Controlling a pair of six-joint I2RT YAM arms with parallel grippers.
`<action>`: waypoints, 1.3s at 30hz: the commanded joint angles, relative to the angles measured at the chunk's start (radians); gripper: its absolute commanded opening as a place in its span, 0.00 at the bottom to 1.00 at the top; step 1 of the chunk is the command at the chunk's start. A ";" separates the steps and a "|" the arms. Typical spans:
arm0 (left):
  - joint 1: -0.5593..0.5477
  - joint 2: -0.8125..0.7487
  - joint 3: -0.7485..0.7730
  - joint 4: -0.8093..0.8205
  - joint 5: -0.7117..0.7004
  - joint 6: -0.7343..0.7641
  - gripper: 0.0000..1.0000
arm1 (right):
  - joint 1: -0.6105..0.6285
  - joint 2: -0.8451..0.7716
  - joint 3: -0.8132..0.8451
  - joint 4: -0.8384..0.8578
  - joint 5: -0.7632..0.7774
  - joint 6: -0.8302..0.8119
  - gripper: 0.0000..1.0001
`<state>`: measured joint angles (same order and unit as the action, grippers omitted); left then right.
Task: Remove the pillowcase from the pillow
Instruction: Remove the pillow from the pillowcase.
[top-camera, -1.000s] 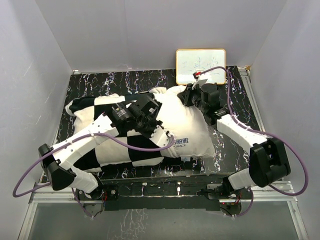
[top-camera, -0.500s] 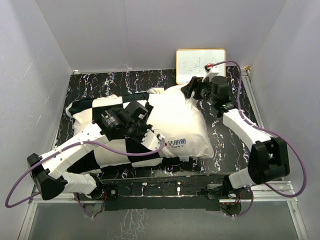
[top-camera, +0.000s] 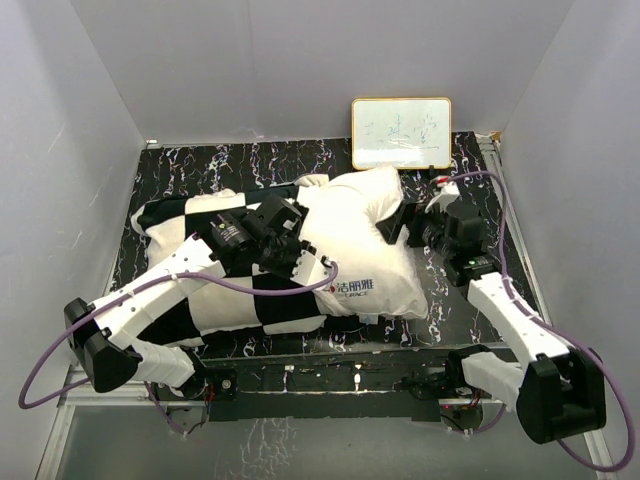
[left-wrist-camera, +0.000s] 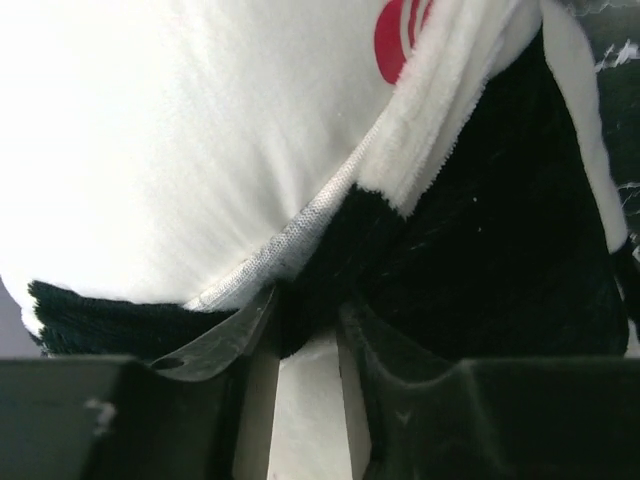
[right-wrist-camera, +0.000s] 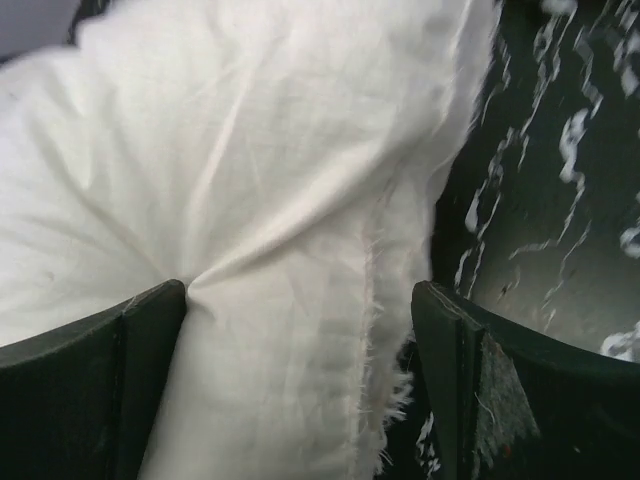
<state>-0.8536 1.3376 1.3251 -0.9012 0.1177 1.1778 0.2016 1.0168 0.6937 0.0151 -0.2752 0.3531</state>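
The plain white pillow (top-camera: 360, 235) lies mid-table with its right half bare. The black and cream checkered pillowcase (top-camera: 180, 215) still covers its left half. My left gripper (top-camera: 292, 248) sits at the cover's open edge. In the left wrist view its jaws (left-wrist-camera: 310, 320) stand slightly apart, and a black plush fold of the pillowcase (left-wrist-camera: 480, 230) lies between the tips, against the pillow (left-wrist-camera: 180, 130). My right gripper (top-camera: 402, 224) is at the pillow's right side. Up close it (right-wrist-camera: 300, 300) is wide open, straddling the pillow's (right-wrist-camera: 230, 150) seamed edge, and its left finger (right-wrist-camera: 90, 350) touches the cloth.
A small whiteboard (top-camera: 401, 132) leans on the back wall behind the pillow. White walls close in the black marbled table (top-camera: 200, 165) on three sides. A metal rail (top-camera: 512, 215) runs along the right edge.
The right gripper opened, let go of the pillow's far corner and drew back to its right side. The left gripper's jaws parted a little after dragging the cover leftward.
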 joint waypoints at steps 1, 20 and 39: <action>0.005 0.011 0.056 -0.070 0.123 0.009 0.39 | 0.005 0.063 -0.064 0.052 -0.208 0.076 0.98; -0.380 0.017 -0.049 -0.011 0.143 0.199 0.73 | 0.008 0.266 0.233 0.060 -0.266 0.437 0.08; -0.440 0.022 -0.213 0.311 -0.092 0.219 0.74 | 0.133 0.320 0.408 -0.123 -0.033 0.347 0.08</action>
<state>-1.2892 1.3457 1.1103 -0.6147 0.1066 1.4403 0.2943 1.3281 1.0054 -0.1528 -0.3290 0.7139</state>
